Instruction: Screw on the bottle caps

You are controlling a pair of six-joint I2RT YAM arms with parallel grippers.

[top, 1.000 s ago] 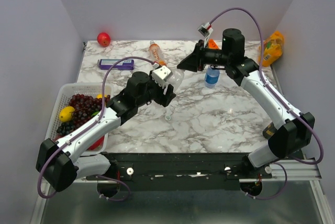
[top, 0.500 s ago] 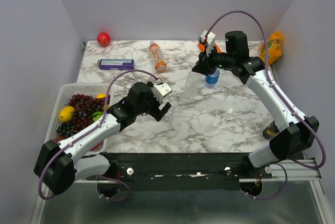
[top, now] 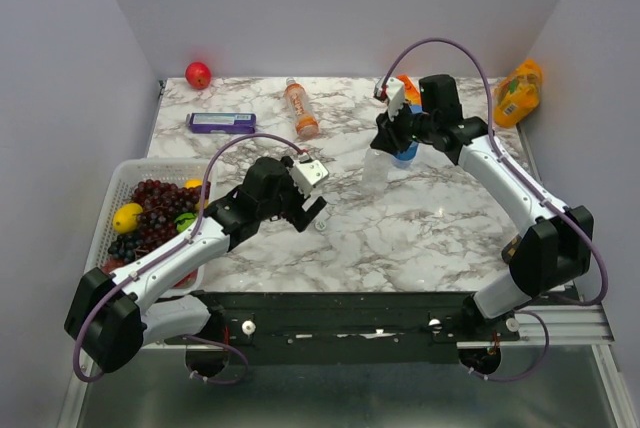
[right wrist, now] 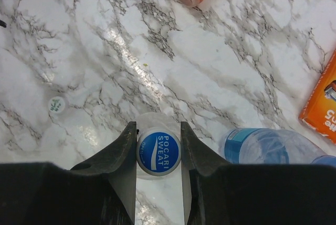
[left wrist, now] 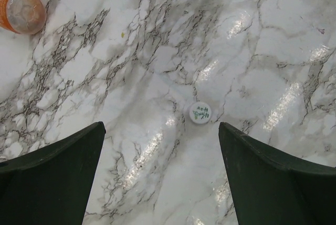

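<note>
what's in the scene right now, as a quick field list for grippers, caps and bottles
left gripper: open, hovering over the white cap
white cap: lying loose on the table
right gripper: shut on the blue cap
blue cap: on the mouth of the clear bottle
clear bottle: upright, under the right gripper
blue-labelled bottle: just beside the clear bottle
orange bottle: lying on its side, far part of the table
</note>
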